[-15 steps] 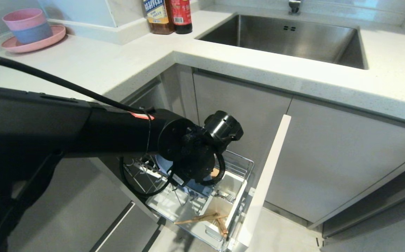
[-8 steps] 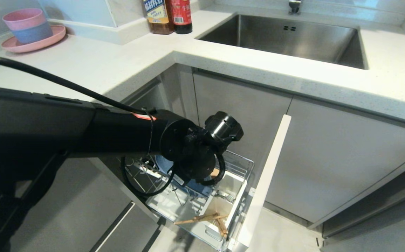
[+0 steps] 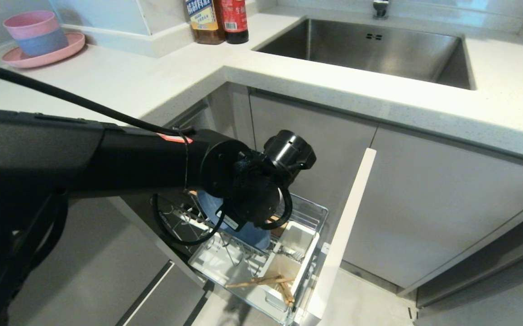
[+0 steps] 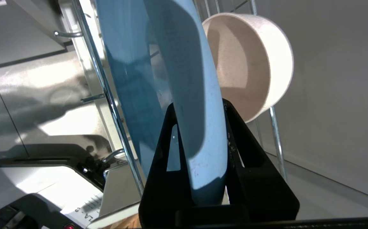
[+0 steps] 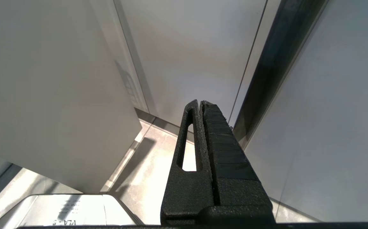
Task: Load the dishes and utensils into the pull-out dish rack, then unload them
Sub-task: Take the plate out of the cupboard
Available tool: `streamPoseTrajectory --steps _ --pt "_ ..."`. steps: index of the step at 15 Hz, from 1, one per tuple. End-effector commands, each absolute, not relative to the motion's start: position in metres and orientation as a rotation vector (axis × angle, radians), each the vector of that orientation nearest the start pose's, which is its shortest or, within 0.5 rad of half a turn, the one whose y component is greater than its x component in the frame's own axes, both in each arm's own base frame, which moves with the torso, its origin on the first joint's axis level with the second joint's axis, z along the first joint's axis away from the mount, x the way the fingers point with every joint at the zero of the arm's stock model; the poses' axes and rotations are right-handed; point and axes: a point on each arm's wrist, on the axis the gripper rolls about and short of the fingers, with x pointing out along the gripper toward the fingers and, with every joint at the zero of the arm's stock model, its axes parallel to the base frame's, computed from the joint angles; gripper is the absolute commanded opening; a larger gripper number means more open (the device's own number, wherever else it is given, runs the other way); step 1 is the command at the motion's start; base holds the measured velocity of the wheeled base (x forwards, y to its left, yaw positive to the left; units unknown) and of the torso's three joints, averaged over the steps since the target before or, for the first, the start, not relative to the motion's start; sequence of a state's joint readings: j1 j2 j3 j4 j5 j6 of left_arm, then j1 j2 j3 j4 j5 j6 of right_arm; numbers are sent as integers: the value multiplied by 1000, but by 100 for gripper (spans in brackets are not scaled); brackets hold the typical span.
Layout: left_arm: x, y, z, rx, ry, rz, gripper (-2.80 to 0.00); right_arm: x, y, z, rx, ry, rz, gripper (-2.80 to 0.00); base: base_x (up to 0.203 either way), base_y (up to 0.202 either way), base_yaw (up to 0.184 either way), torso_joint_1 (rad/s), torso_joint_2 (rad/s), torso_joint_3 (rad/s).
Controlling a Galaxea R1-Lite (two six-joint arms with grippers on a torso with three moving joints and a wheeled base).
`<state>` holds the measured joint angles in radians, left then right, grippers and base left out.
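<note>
In the left wrist view my left gripper (image 4: 198,106) is shut on the rim of the pale blue plate (image 4: 184,79), which stands on edge between the chrome wires. The cream-white bowl (image 4: 251,63) lies on its side just behind the plate. From the head view my left wrist (image 3: 252,190) hangs over the pull-out dish rack (image 3: 309,210) and hides the fingers; the blue plate (image 3: 248,235) pokes out below it. The wooden chopsticks (image 3: 261,281) lie across the white cutlery holder at the rack's front. My right gripper (image 5: 200,102) is shut and empty beside cabinet fronts.
The rack's narrow white door front (image 3: 343,235) stands out to the right of the basket. On the countertop sit a pink plate with stacked pink and blue bowls (image 3: 40,38) and two bottles (image 3: 216,20). The steel sink (image 3: 370,50) is at the back right.
My left gripper has closed on the blue plate's rim. The arm has risen slightly and the plate now sits higher among the rack wires. The right arm stayed still.
</note>
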<state>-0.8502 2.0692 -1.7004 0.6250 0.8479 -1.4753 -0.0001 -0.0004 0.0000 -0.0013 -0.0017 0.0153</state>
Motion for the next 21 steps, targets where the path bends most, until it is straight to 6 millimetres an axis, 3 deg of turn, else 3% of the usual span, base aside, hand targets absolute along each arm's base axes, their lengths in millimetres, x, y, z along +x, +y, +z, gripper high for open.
streamPoseTrajectory --steps 1,4,8,14,18,21 --pt "257 -277 203 -683 478 427 -280 -23 0 75 15 0 -2 -280 0 0 0 0 0 0" --pt "246 -276 219 -691 438 412 -280 -23 0 75 15 -1 -2 -280 0 0 0 0 0 0" --pt "215 -270 258 -762 390 325 -280 -23 0 75 15 0 -2 -280 0 0 0 0 0 0" --pt "149 -244 351 -964 321 68 -280 -23 0 75 15 0 -2 -280 0 0 0 0 0 0" --pt "121 -209 408 -1101 204 -90 -280 -23 0 75 15 0 -2 -280 0 0 0 0 0 0" --pt "103 -162 456 -1211 11 -191 -280 -23 0 75 15 0 -2 -280 0 0 0 0 0 0"
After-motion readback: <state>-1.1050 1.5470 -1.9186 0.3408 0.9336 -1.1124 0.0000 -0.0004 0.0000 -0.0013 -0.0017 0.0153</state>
